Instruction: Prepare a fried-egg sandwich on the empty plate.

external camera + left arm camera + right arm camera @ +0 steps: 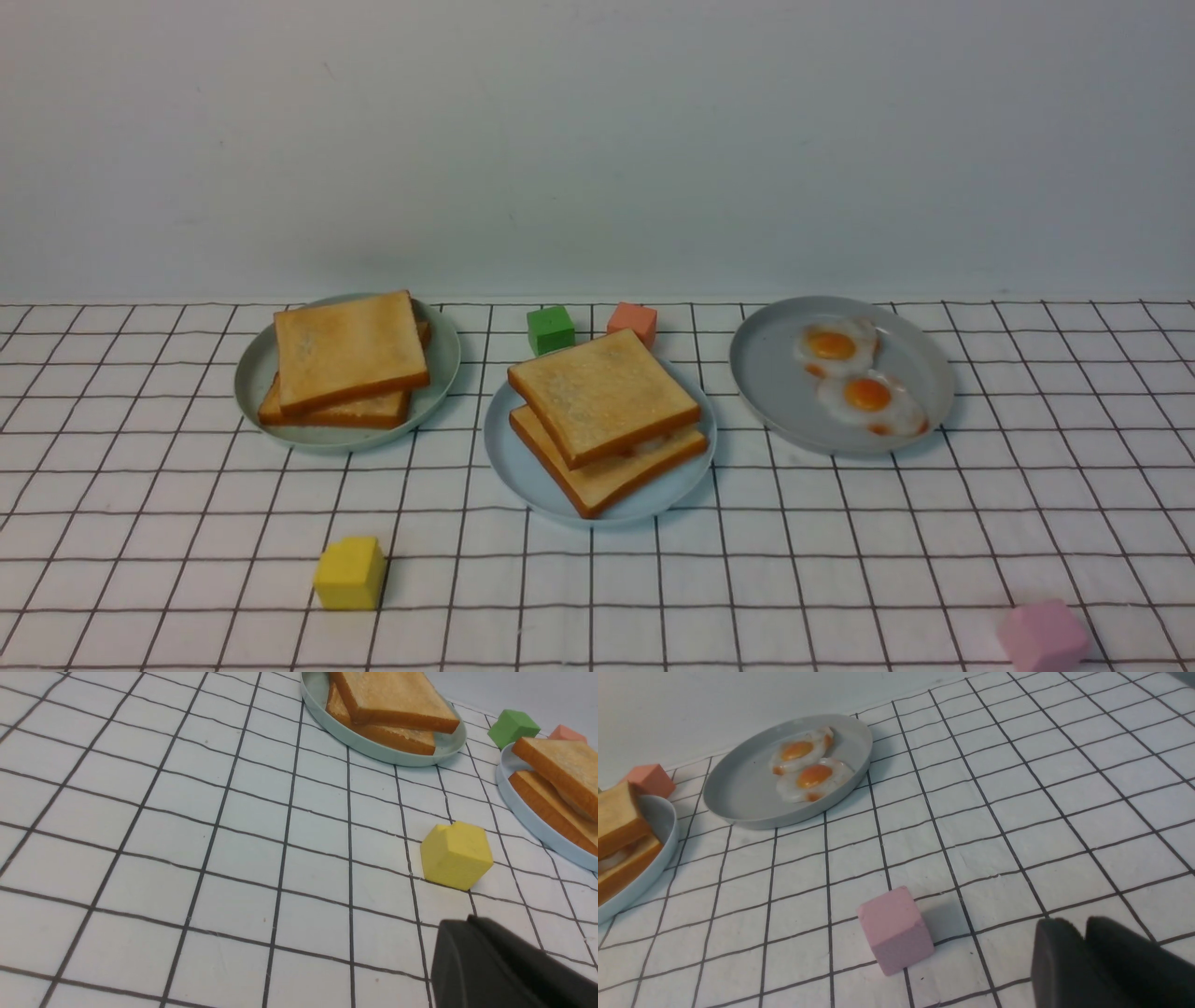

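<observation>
Golden sandwich (605, 418) is sitting on the blue plate (523, 467); the left gripper's fingers are pressed together, the right's slightly apart, both grasping nothing.

Wall (597, 140): plain, pale grey-white, evenly lit. Tablecloth (840, 560): white, thin dark grid lines, covering the table up to the wall.

Matt white cloth with thin dark grid lines over the worktop (840, 560), smooth light-blue plastic plate (509, 457) at its middle, toast (602, 397) on it dry and grainy (crusts smoother), glossy fried eggs (854, 378) beside, matt foam-like yellow cube (350, 574) nearer the camera.
</observation>
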`<state>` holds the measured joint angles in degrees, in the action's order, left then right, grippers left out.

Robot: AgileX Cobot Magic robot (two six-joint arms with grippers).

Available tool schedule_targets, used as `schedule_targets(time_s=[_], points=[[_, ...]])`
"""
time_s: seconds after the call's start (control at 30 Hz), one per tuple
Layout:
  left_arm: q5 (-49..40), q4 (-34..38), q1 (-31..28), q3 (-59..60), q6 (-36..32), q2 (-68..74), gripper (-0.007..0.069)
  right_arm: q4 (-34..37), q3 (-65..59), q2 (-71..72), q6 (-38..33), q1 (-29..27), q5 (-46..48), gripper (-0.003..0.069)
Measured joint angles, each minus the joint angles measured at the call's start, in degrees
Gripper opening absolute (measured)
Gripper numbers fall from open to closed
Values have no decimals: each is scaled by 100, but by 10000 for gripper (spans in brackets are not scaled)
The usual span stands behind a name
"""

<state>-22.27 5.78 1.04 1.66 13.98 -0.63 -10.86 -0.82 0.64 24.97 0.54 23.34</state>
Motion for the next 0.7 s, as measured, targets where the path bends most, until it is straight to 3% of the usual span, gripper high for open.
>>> schedule_targets(time_s=[0.7], points=[[25,16,0,0,17,0,-13,0,0,0,1,0,0,122]])
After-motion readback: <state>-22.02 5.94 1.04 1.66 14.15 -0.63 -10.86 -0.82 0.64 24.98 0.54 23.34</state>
